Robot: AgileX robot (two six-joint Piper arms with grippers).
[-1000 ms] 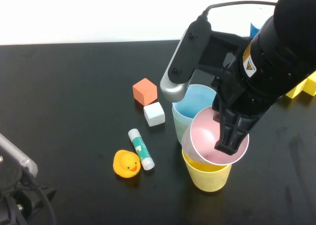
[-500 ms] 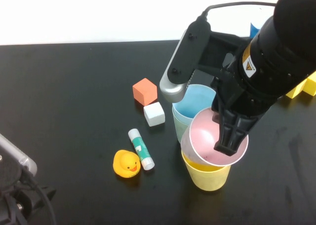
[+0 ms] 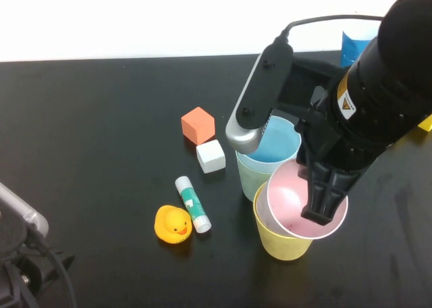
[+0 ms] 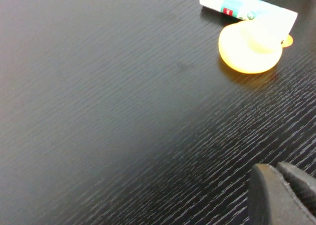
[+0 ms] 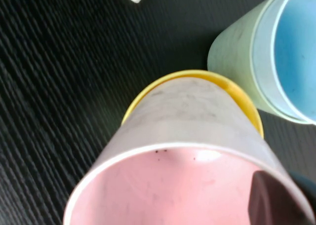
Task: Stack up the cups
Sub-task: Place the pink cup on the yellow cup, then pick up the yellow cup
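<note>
We see a black wood-grain table (image 3: pixel 101 119). On it lie an orange cube block (image 3: pixel 198 125), a white cube block (image 3: pixel 210 155) just beside it, a white glue stick with a teal label (image 3: pixel 193 203) and a yellow rubber duck (image 3: pixel 173 224) touching it. A yellow plastic tumbler (image 3: pixel 280 242) and a pale green plastic tumbler (image 3: pixel 251 180) stand side by side.

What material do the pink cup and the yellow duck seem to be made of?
Pink cup, gripped at its rim by the right gripper: probably matte plastic, with a thin wall and a dull scuffed outside. Yellow duck: likely soft rubber or vinyl, smooth with a faint sheen. Left gripper is parked, shut.
</note>
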